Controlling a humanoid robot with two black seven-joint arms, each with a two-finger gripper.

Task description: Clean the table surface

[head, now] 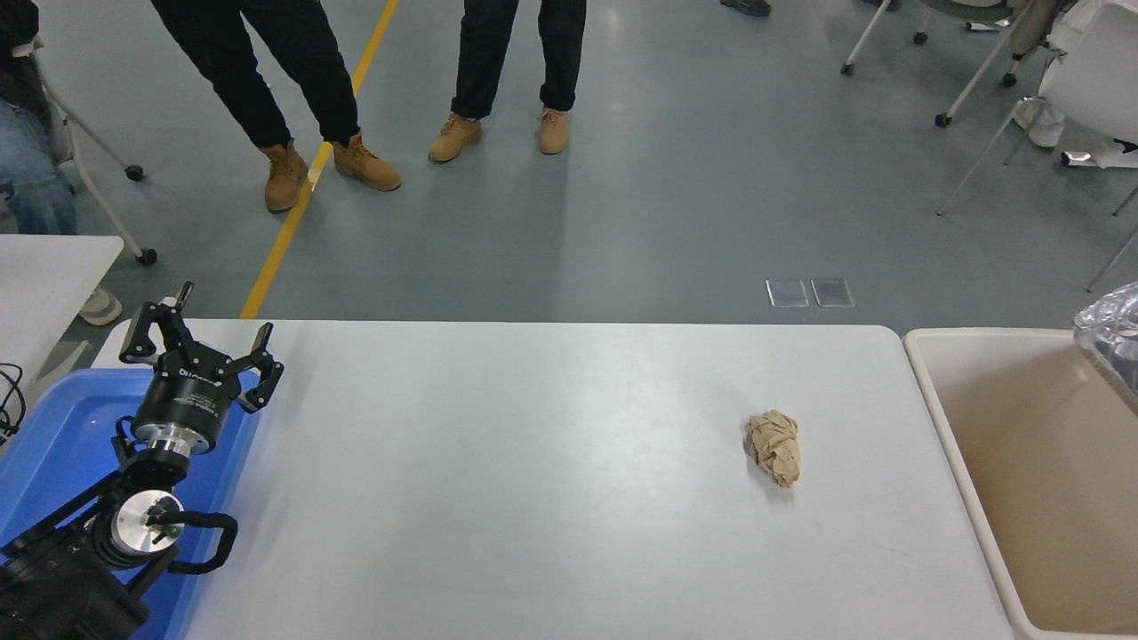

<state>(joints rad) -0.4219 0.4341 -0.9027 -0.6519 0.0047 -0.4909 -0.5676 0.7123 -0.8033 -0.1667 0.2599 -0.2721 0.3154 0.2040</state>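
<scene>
1. Head view, the desk: the table surface [533, 480] is the wide white desk that fills the lower part of the picture, running from the blue tray [53, 436] at its left end to the beige bin [1022, 471] standing just past its right edge.
2. Head view, what lies on it: the only loose thing is a crumpled brown paper ball [773, 447], right of centre and near the bin, though not touching it. The bin, as far as it shows, looks empty.
3. Head view, the step in hand: my judgement is that the paper has yet to be picked up and dropped in the bin. To do it well, the fingers should come down from above with the wad between them and close gently, since crumpled paper gives and can slip out of a loose pinch. Then lift it clear of the desk and let go only once it is well inside the bin's rim.
4. Head view, left arm: it is parked at the lower left, over the blue tray, wrist angled up and away from the camera. The left gripper [200, 342] has its fingers spread wide and holds nothing.
5. Head view, right arm: only a crinkled silvery wrapping [1111, 333] shows at the right edge, above the bin's far corner. I take it for something held in that arm's gripper, but no fingers are in view.
6. Head view, beyond the desk: two people's legs [293, 80] stand on the grey floor, well apart from it.
</scene>
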